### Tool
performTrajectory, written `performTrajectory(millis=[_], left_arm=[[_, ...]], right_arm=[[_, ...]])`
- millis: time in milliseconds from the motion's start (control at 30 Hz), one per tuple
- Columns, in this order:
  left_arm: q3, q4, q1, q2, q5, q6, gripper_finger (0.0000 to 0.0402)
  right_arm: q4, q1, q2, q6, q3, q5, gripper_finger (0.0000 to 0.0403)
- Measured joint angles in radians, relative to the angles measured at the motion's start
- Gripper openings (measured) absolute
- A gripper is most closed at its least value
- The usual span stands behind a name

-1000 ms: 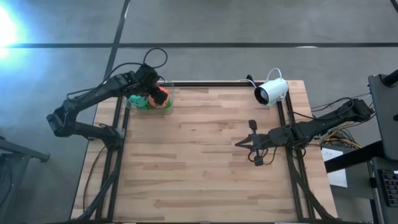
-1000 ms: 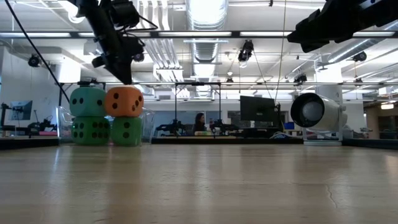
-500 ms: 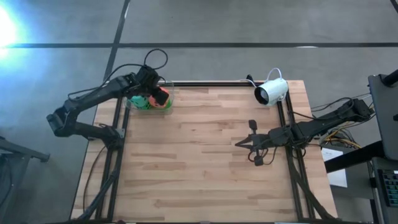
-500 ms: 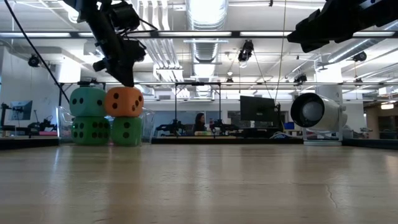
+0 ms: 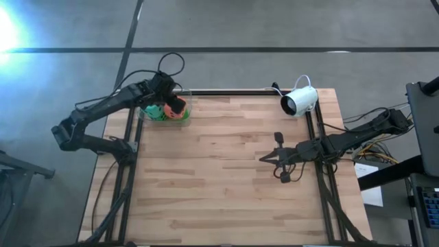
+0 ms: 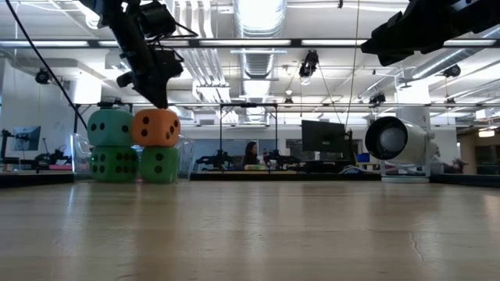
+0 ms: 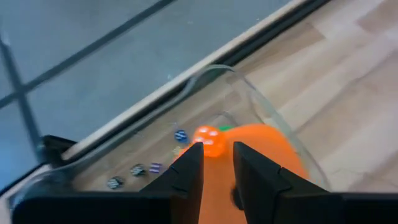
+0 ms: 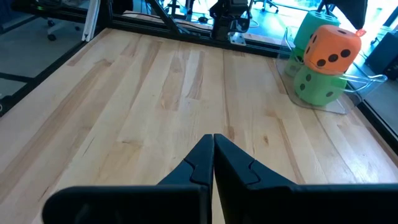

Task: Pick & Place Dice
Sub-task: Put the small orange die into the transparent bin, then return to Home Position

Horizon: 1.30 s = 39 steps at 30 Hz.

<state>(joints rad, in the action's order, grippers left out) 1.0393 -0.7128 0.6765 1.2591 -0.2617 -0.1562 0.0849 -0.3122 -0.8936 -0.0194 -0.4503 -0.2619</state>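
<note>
Four dice are stacked two by two inside a clear container point(image 5: 184, 103) at the table's far left corner. A teal die point(image 6: 109, 127) rests on a bright green die point(image 6: 114, 164). Beside it an orange-red die point(image 6: 156, 127) rests on a second green die point(image 6: 160, 164). My left gripper point(image 6: 162, 101) slants down onto the orange-red die's top, its fingers nearly together with orange point(image 7: 217, 180) filling the narrow gap. My right gripper point(image 5: 263, 158) hangs shut above the table's right half, nothing in it. My left gripper is at the orange-red die's upper face point(image 7: 217, 171) with its two fingers point(image 7: 189, 168), not pinching it. The fingers come from above, slanting down from the table's far left. The die sits level on the green die below it and is not lifted.
A white camera-like cylinder point(image 5: 300, 101) with a cable lies at the far right of the table. The clear container's curved wall point(image 7: 249, 93) rings the dice, and a few tiny specks point(image 7: 155, 167) lie on its floor. The wooden tabletop point(image 5: 219, 178) stretches between the two arms.
</note>
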Motion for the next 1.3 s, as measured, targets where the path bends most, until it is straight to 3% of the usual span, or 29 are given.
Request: performTrajectory(millis=[200, 800, 1300], left_arm=[[0.000, 0.001, 0.000, 0.000, -0.067, 0.000, 0.0090], [0.034, 0.026, -0.017, -0.044, -0.068, 0.022, 0.0087], [0.005, 0.023, -0.265, -0.296, -0.059, 0.109, 0.0017]], right_arm=[[0.000, 0.000, 0.000, 0.001, 0.000, 0.000, 0.0008], [0.000, 0.000, 0.023, -0.016, 0.000, 0.000, 0.0008], [-0.050, 0.000, 0.217, -0.044, 0.000, 0.027, 0.0008]])
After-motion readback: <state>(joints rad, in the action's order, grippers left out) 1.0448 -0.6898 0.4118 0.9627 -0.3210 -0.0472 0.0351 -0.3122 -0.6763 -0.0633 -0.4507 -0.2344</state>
